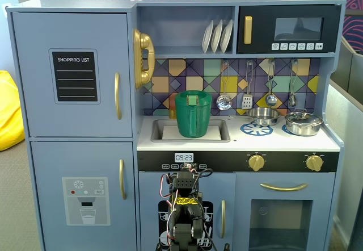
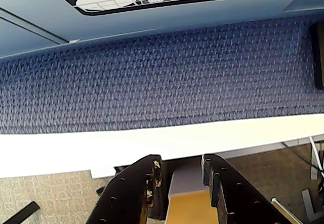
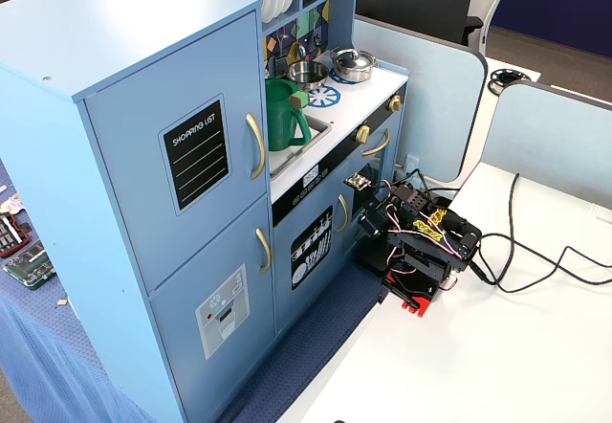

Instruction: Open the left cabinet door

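The left cabinet door [image 1: 74, 75] is blue-grey with a black "SHOPPING LIST" panel and a vertical gold handle [image 1: 117, 96]. It sits flush with the cabinet, closed, in both fixed views; the door [image 3: 177, 169] and its handle [image 3: 256, 145] also show from the side. My arm [image 1: 186, 211] is folded low in front of the kitchen's lower middle door, far below and to the right of that handle. On the white table the arm [image 3: 416, 241] sits beside the kitchen's base. In the wrist view my gripper [image 2: 180, 165] points down at the table edge, open, with nothing held.
Below the left door is a door with a dispenser picture [image 1: 85, 200]. A gold toy phone [image 1: 143, 52] hangs just right of the handle. A green pitcher [image 1: 193, 114] stands in the sink. Blue cloth [image 2: 162, 82] lies under the kitchen. Cables [image 3: 535, 260] trail across the white table.
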You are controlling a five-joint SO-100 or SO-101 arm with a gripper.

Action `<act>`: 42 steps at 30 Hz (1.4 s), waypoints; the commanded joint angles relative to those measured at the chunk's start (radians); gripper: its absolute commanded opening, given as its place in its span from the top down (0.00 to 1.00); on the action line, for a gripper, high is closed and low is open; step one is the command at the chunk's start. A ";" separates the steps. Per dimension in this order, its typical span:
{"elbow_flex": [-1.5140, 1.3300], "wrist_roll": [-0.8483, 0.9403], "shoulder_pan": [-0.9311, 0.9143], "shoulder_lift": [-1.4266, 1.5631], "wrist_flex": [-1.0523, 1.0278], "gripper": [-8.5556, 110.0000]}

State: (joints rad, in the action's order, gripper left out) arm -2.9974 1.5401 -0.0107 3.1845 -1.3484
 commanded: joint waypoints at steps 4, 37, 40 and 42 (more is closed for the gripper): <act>0.000 -0.020 -0.006 -0.006 -0.186 0.92; 0.000 -0.057 0.038 -0.006 -0.181 0.92; 0.003 -0.095 0.078 -0.008 -0.120 0.93; 0.025 -0.112 0.114 -0.008 -0.052 0.93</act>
State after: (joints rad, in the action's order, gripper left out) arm -2.9959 1.4864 0.0491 3.1845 -1.3468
